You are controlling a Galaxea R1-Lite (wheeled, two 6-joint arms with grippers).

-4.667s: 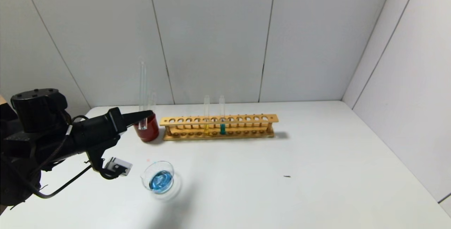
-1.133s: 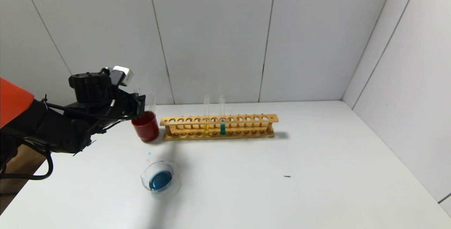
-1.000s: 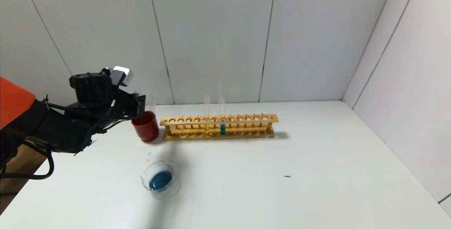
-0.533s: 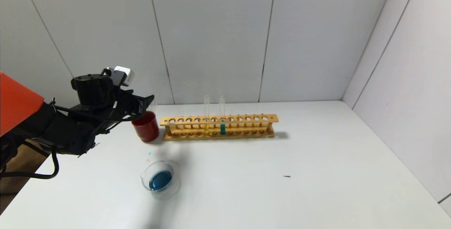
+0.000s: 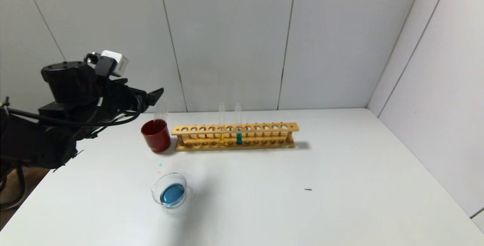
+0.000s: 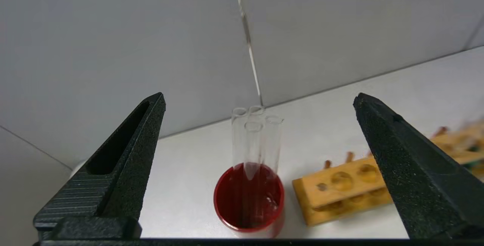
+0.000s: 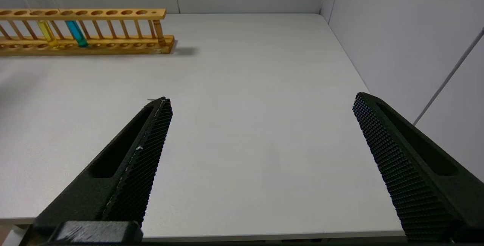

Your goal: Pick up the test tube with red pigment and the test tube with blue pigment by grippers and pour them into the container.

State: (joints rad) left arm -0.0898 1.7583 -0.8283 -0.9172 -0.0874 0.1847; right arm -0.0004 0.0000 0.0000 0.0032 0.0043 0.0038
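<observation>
Since a second ago I have let go of an emptied tube into the red cup and am lifting my left gripper [image 5: 151, 96] up and away from it; the jaws are now standing wide with nothing between them.

In the head view, my left gripper is hanging above the red cup [image 5: 155, 135], which is sitting near the table's [image 5: 340, 185] far-left corner, just beside the left end of the wooden rack [image 5: 234, 137]. The container [image 5: 170, 193] is resting nearer the front edge, left of the middle, holding blue liquid. In the rack only the yellow tube [image 5: 221, 123] and the teal tube [image 5: 238, 123] are standing. I am seeing no tube with red or blue pigment left anywhere.

In the left wrist view, my left gripper [image 6: 261, 104] is framing the red cup [image 6: 248, 198], where several empty clear tubes [image 6: 254, 140] are leaning together, well apart from both fingers.

In the right wrist view, my right gripper [image 7: 261, 106] is hovering parked over the table's right part, jaws wide and empty.

To finish well, I am judging that I should keep swinging back now that my fingertips are clear of the tube mouths, so nothing in the cup is knocked.
</observation>
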